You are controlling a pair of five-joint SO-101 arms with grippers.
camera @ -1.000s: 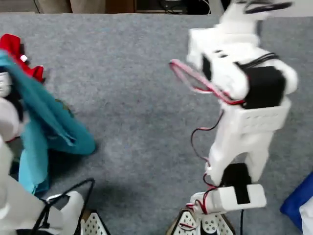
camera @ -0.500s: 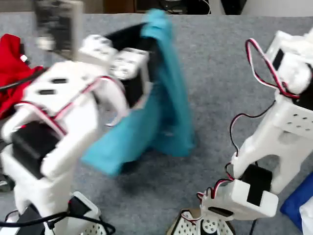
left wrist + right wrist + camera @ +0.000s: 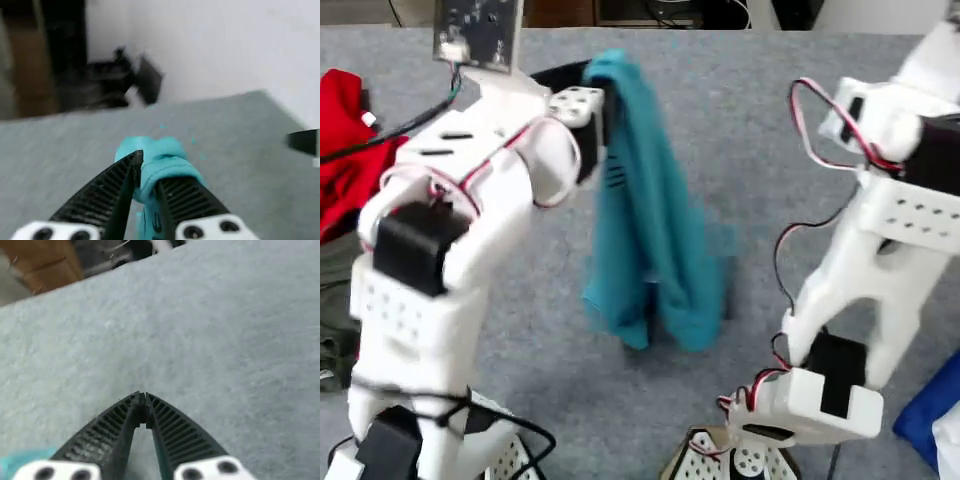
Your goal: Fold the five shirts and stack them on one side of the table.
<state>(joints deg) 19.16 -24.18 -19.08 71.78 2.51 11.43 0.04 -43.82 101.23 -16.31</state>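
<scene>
Because the left jaws pinch a bunched edge of the teal cotton shirt [image 3: 650, 240], it hangs over the grey felt counter [image 3: 740, 100], well apart from the crumpled red shirt [image 3: 345, 150], probably so it can be spread flat; the right jaws are closed and empty.

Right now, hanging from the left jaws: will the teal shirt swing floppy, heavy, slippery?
Likely very floppy: the teal shirt hangs in limp folds from the left jaws. Probably light: one pinched bunch carries it. May drag: its hem seems to reach the table.
</scene>
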